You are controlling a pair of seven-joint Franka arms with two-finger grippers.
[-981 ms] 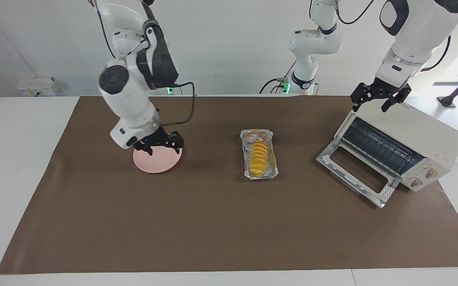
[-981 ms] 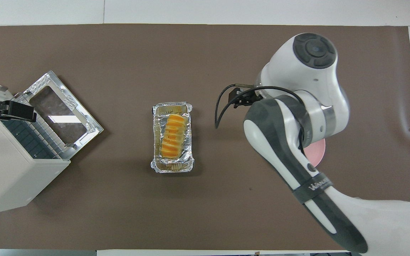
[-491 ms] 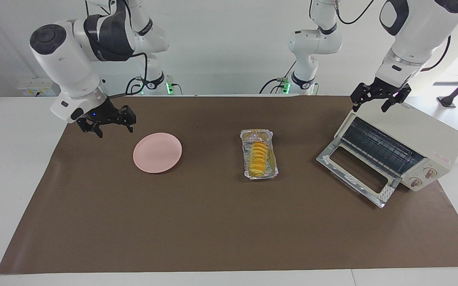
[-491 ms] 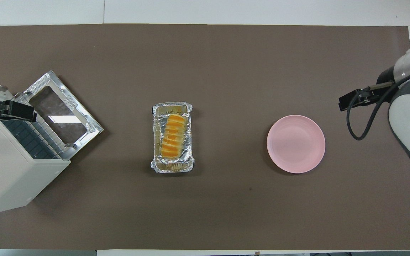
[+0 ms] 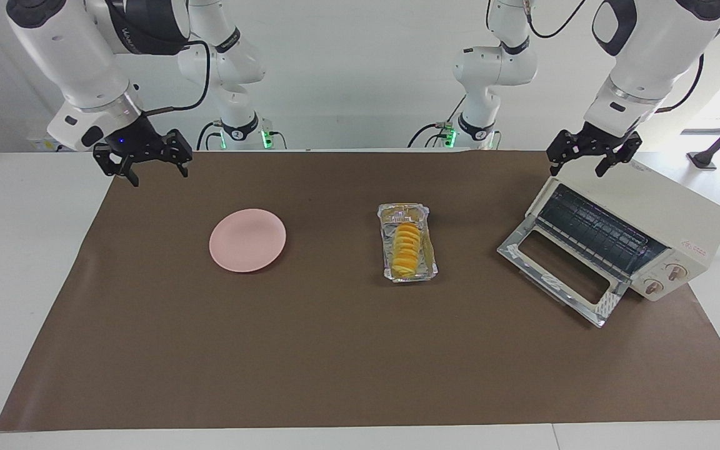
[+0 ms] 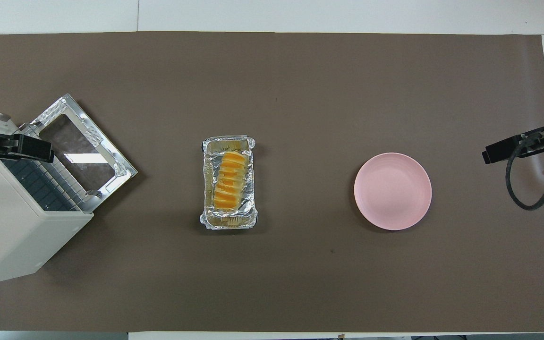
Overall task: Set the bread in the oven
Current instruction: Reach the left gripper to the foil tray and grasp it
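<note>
The small golden-yellow ridged bread [image 5: 407,251] lies in its crinkled silver foil tray [image 6: 207,184] mid-tabletop; the cream-white boxy oven [image 5: 647,215] stands door-down. My left gripper [image 5: 590,156] hovers over the oven, my right gripper [image 5: 144,164] waits at the mat's edge, both fingers released. I should descend squarely, pinching the loaf across its narrow sides.

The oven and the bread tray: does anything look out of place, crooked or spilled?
Nothing is spilled or damaged. The oven stands at an angle to the mat's edges, its door dropped open. The bread lies inside the foil tray, apart from the oven. The pink plate is empty.
</note>
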